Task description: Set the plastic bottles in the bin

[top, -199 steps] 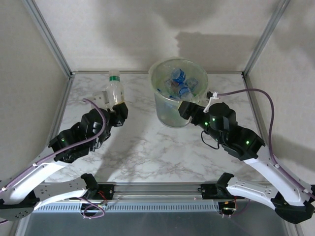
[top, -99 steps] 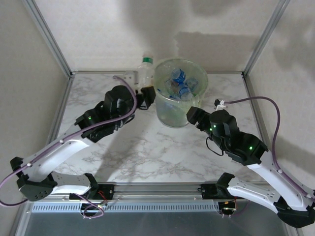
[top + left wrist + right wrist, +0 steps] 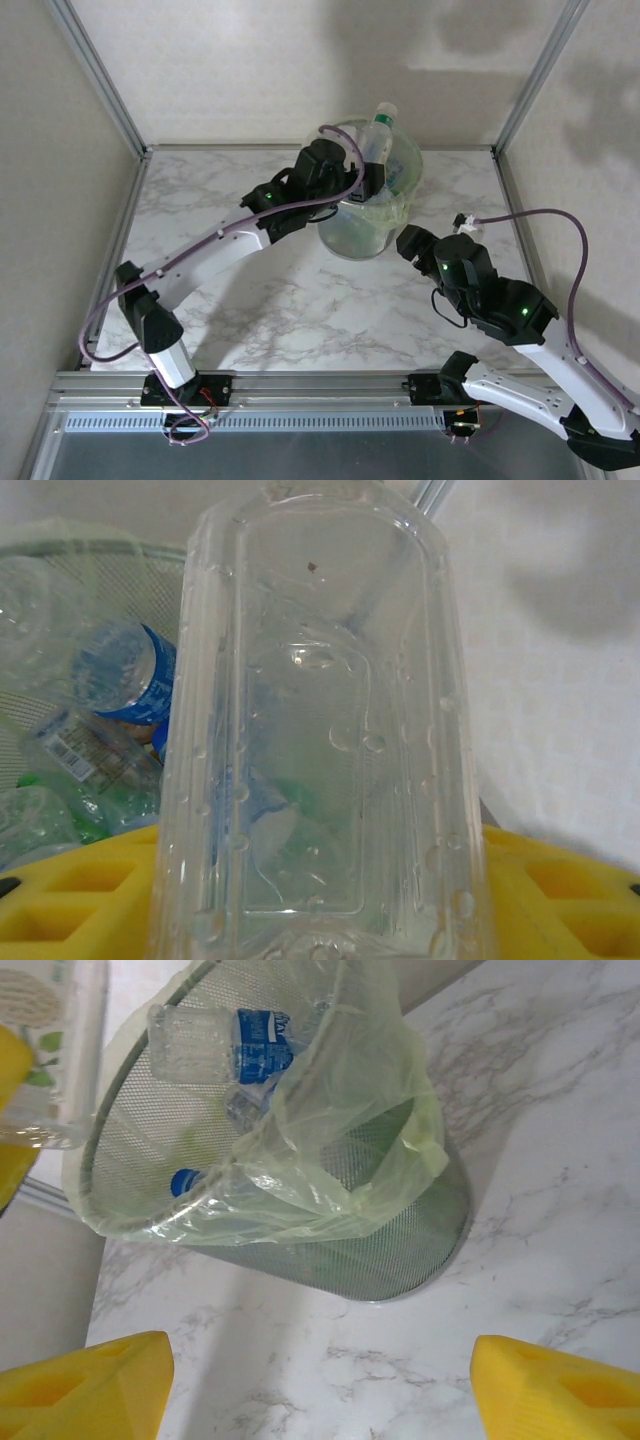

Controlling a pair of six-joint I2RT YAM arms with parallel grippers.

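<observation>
From above, we lose the lower half of the bottle (image 3: pixel 378 128) behind the left arm (image 3: pixel 300 195), which also covers the near-left rim of the bin (image 3: pixel 350 235); what lies inside is too crowded to count. On the left wrist camera the bottle runs off top and bottom (cap and base both cut away) and leaves most of the yellow fingers (image 3: pixel 80 900) of the left gripper (image 3: pixel 320 920) in view, while the bottles (image 3: pixel 125 675) behind it are blurred. On the right wrist camera the lower edge crops the fingers (image 3: pixel 90 1390) of the right gripper (image 3: pixel 320 1385), and the liner (image 3: pixel 340 1130) veils part of the bin's contents.
</observation>
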